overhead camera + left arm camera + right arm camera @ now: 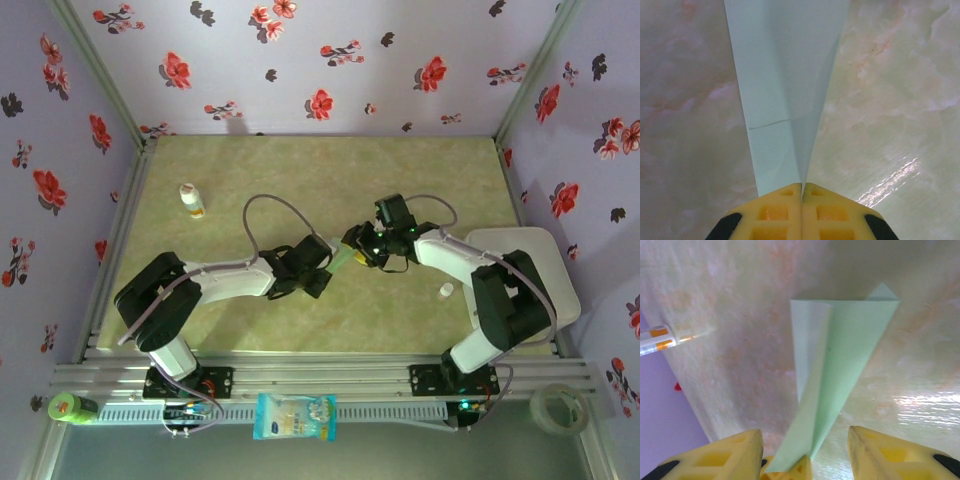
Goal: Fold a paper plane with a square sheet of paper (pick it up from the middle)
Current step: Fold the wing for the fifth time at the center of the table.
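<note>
Top external view: places the paper plane (344,258) at mid-table, between the two arms. Left wrist view: shows the left gripper (802,187) clamped shut on the plane's narrow end. Right wrist view: shows the right gripper (805,435) spread open astride that same end, fingers (740,455) clear of the paper and the other claw's yellow tip between them. Well left of the plane, a white bottle (191,200). To its right, a small white cap (446,290) and a white board (540,270). Nearer than the plane, a blue-and-white packet (295,415).
</note>
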